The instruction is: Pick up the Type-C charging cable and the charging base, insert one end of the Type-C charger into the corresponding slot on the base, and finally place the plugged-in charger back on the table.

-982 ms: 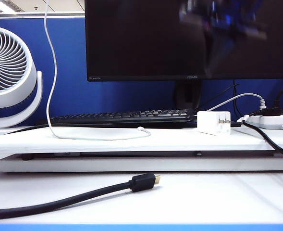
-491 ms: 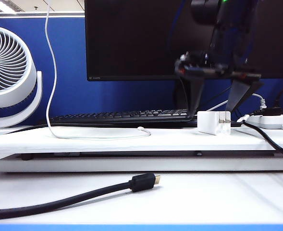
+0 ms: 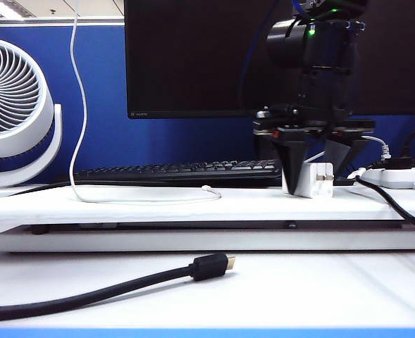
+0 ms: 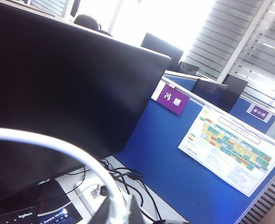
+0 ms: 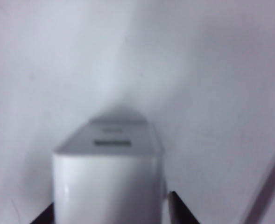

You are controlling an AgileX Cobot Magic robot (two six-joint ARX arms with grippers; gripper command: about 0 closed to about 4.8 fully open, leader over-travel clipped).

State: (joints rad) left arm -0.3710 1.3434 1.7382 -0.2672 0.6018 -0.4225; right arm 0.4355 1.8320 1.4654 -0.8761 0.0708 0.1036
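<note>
charging base (image 5: 108,173): blurred, cut off below | left gripper: out of frame

Black right arm (image 3: 313,42) with green light, blue cable, and tapered black fingers (image 3: 292,158)

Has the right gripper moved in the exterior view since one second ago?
Yes. The right gripper has come down in front of the monitor; its fingers now straddle the charging base on the platform.
</note>
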